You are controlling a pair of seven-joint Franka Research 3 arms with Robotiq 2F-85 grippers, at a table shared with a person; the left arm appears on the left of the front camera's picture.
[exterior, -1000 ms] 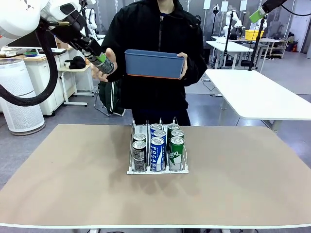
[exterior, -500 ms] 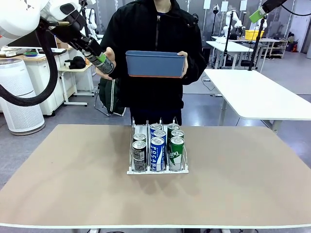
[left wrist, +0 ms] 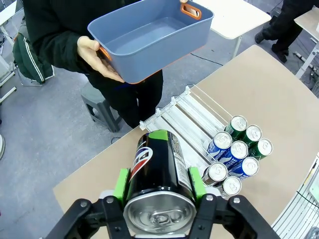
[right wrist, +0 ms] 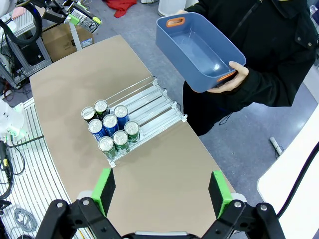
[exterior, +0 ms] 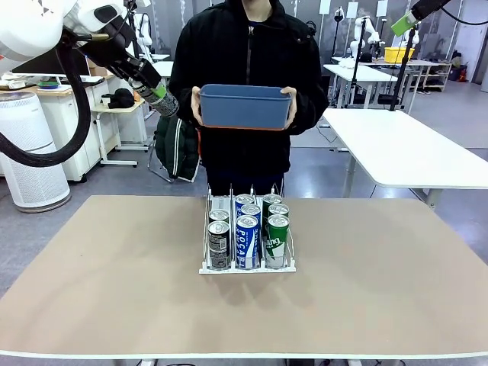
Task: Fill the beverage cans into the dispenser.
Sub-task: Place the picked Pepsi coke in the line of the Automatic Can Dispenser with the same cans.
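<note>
Tan surface [exterior: 114,290] is carrying the dispenser [exterior: 247,232], sitting low and well apart from the raised left pincer [left wrist: 159,196]. That pincer is gripping a dark can [left wrist: 158,184] between its green pads. The right pincer [right wrist: 162,191] is hanging wide open, holding nothing. Eight cans [right wrist: 109,130] are filling the dispenser's front; the person's blue tub [exterior: 245,105] is holding nothing.

"POCARI" runs down the front blue can [exterior: 246,242] in the dispenser [exterior: 247,267]
</note>
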